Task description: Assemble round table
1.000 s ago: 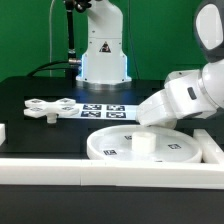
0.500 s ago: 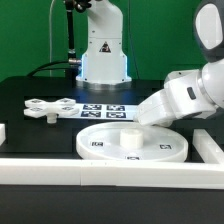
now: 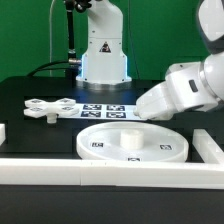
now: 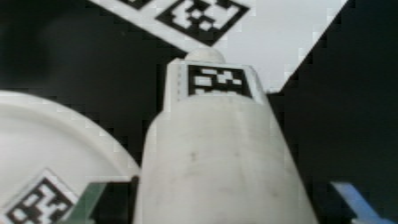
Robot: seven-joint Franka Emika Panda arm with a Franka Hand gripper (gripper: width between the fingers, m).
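table: black top, the whole set is laid out on it, with white rails along the near edge.
arm: white, in from the exterior view's right, slanting down over the disc.
round disc: rimmed, lying flat, front and centre, just behind the near rail.
marker board: flat beyond the disc, tags up.
base: cross-shaped and lobed, lying well off to the exterior view's left, apart from the rest.
leg: tapered piece beside the disc, near the marker board, tagged end showing; can't tell whether it touches the disc.
gripper: clamped on the leg, one fingertip on each side of it.
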